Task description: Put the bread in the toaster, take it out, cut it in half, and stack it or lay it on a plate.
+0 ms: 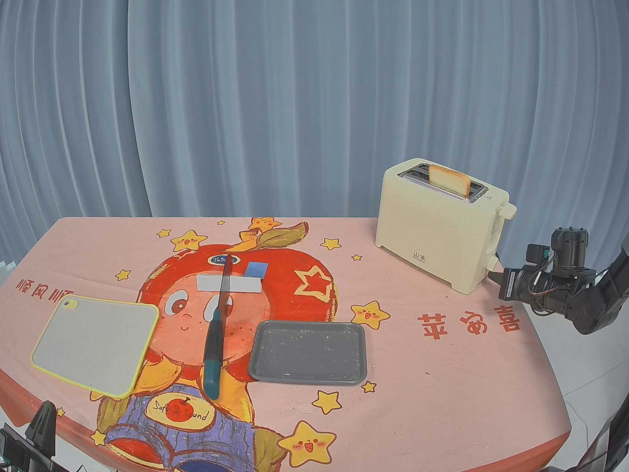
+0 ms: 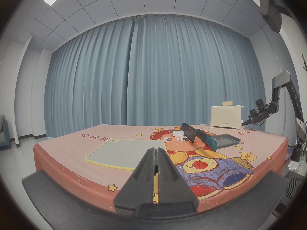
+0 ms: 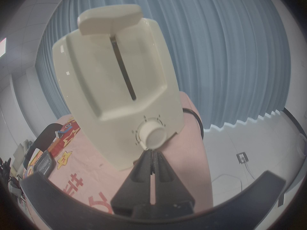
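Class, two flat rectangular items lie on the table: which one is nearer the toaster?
The dark grey rectangular tray, lying between the blue-handled knife and the cream toaster; the white yellow-rimmed cutting board sits beyond the knife.

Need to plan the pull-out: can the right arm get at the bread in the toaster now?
Probably yes. The bread stands proud of the toaster slot with nothing over it; the right pincer sits shut near the lever, so it must rise and open.

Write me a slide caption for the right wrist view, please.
Right gripper, shut, close to the cream toaster's dial, with the lever raised.
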